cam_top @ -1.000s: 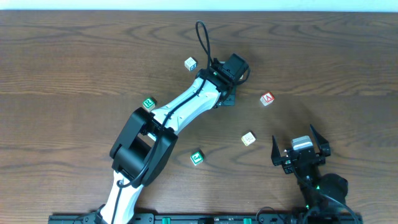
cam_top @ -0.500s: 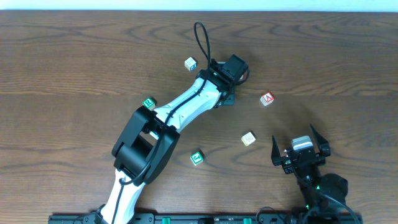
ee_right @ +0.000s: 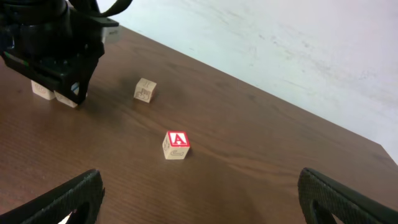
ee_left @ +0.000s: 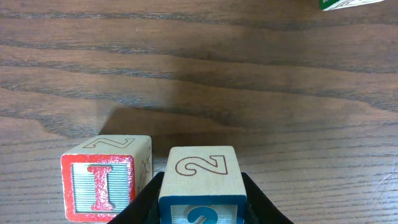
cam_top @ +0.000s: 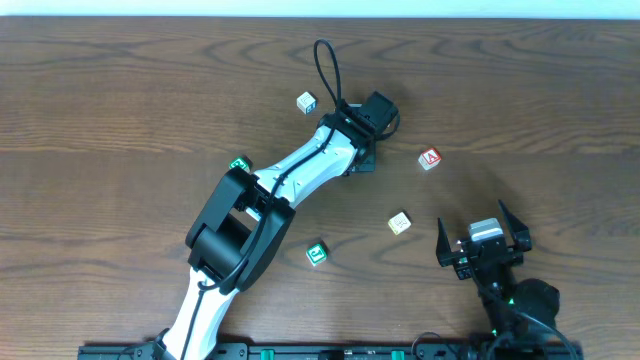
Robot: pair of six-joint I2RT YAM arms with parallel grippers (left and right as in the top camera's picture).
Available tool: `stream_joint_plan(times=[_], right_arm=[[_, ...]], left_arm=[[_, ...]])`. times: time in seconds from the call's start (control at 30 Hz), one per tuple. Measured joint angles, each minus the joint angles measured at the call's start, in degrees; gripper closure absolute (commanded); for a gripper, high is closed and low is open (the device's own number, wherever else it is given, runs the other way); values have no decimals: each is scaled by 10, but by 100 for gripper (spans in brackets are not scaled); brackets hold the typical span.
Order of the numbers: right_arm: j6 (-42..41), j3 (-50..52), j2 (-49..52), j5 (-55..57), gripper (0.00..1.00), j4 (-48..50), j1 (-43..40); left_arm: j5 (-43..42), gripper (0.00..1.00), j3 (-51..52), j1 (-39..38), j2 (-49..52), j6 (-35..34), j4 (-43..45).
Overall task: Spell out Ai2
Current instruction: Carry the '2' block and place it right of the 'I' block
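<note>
In the left wrist view my left gripper (ee_left: pixel 199 214) is shut on a wooden block with a blue 2 (ee_left: pixel 199 177). It sits right of a block with a red I (ee_left: pixel 104 180), with a narrow gap between them. From overhead the left gripper (cam_top: pixel 362 135) covers both blocks. The red A block (cam_top: pixel 429 158) lies alone on the table to the gripper's right, and also shows in the right wrist view (ee_right: pixel 176 144). My right gripper (cam_top: pixel 483 238) is open and empty near the front right, well short of the A block.
A blue-marked block (cam_top: pixel 307 102) lies behind the left arm. A green block (cam_top: pixel 238 164) is partly hidden by the arm. Another green block (cam_top: pixel 317 254) and a tan block (cam_top: pixel 399 222) lie toward the front. A cable loop (cam_top: pixel 326 62) rises behind the left wrist.
The left arm's elbow has shifted slightly right and forward, covering more of the green block. The left gripper has lowered slightly and the right arm stays in place.
</note>
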State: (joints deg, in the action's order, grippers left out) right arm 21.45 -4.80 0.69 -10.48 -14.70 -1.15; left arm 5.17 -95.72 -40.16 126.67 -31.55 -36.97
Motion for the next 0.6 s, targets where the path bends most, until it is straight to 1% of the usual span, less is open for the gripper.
stream_joint_plan(times=[0.03,0.13,0.2,0.6], right_arm=[[0,0,0,0,1,0,0],[0,0,0,0,1,0,0],[0,0,0,0,1,0,0],[0,0,0,0,1,0,0]], left_arm=[[0,72,0,0,0,0,0],[0,70,0,0,0,0,2],[0,67,0,0,0,0,2],[0,66,0,0,0,0,4]])
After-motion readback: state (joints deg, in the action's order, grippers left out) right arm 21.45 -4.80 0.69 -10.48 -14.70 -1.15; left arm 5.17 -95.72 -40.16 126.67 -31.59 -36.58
